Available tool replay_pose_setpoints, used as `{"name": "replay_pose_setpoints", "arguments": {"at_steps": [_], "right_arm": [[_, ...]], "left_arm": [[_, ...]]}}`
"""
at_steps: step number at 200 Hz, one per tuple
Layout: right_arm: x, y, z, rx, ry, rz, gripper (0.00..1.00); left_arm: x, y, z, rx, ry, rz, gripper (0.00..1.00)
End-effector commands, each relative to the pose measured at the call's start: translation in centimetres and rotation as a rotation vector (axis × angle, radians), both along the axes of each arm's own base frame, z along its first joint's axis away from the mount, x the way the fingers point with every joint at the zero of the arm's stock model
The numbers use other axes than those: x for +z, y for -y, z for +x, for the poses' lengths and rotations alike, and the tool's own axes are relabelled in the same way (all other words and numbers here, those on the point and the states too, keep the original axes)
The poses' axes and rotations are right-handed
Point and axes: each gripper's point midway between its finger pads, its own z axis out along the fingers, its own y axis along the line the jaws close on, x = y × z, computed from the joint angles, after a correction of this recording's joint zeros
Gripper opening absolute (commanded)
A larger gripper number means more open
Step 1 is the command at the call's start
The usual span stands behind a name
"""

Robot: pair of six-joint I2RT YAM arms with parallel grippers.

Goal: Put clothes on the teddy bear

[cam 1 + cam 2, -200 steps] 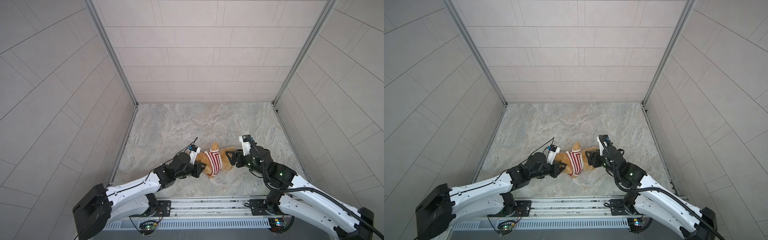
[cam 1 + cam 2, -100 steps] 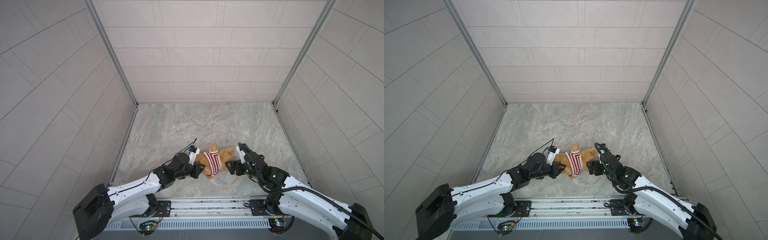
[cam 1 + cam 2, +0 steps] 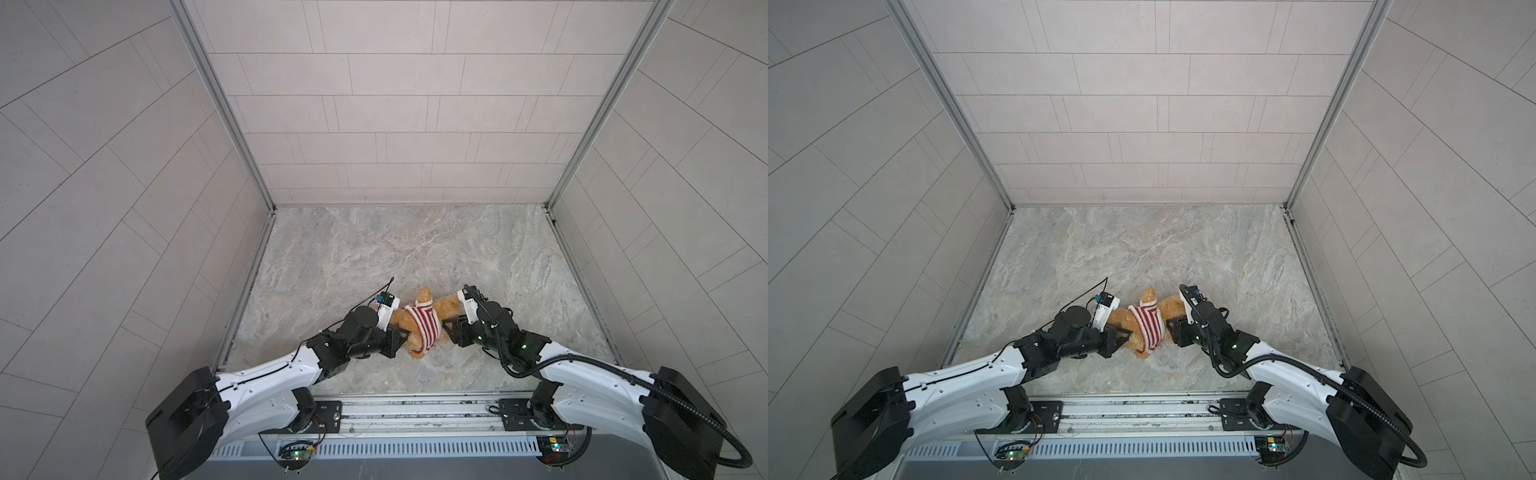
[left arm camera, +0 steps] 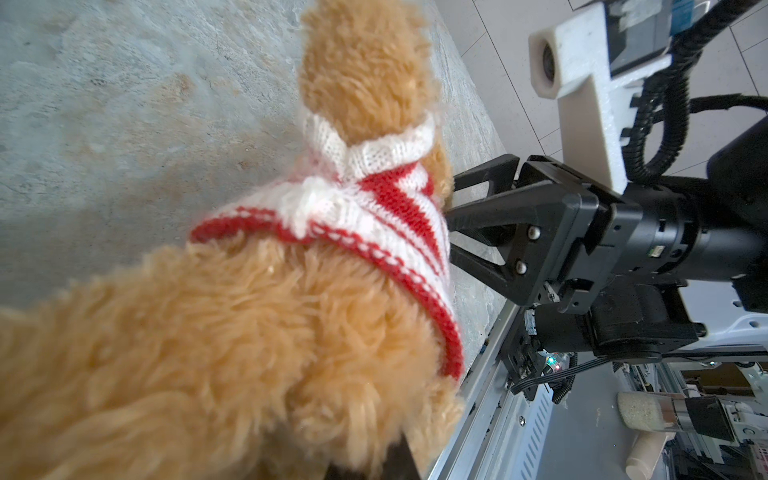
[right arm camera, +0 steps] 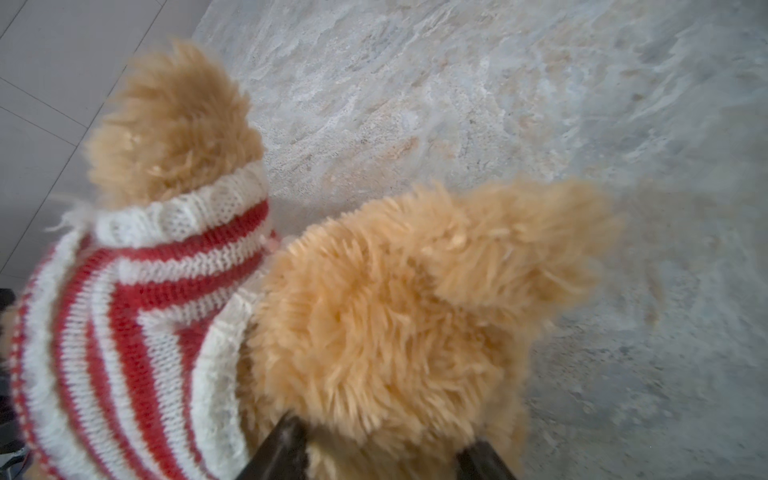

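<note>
Teddy bear (image 3: 448,308) in striped sweater (image 3: 424,328) lying near front edge of marble surface (image 3: 374,249), left gripper (image 3: 402,337) pinching its fur, right gripper (image 3: 446,328) with jaws apart around its other end

Two arms stretched low, grippers facing each other

The left arm (image 3: 270,374) and the right arm (image 3: 590,370) both reached forward and inward, nearly flat, with their wrists turned toward the middle. The left gripper (image 3: 401,338) was clamped tight on the teddy bear (image 3: 446,307). The right gripper (image 3: 446,330) had its fingers (image 5: 282,444) parted with fur between them. I couldn't tell whether they pinched it.
</note>
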Motion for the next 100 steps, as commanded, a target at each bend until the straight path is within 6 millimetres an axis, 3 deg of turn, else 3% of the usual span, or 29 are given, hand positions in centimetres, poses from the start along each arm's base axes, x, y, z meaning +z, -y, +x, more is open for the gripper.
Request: {"name": "replay_pose_setpoints", "arguments": {"at_steps": [1,35,60,86,100], "right_arm": [[0.2,-0.3,0.2,0.014,0.026,0.014,0.35],[0.4,-0.2,0.0,0.021,0.028,0.004,0.11],[2.3,-0.1,-0.1,0.025,0.065,0.035,0.0],[5.5,1.3,-0.2,-0.037,0.133,0.039,0.0],[6.9,2.8,-0.1,-0.103,0.169,0.023,0.0]], "left_arm": [[-0.2,0.1,-0.1,-0.02,0.019,-0.002,0.0],[-0.1,0.1,0.0,-0.017,0.019,0.0,0.0],[0.2,-0.5,0.6,0.026,0.035,0.017,0.0],[1.3,-2.0,1.6,0.113,0.078,0.047,0.41],[2.5,-2.8,1.9,0.151,0.107,0.057,0.5]]}}
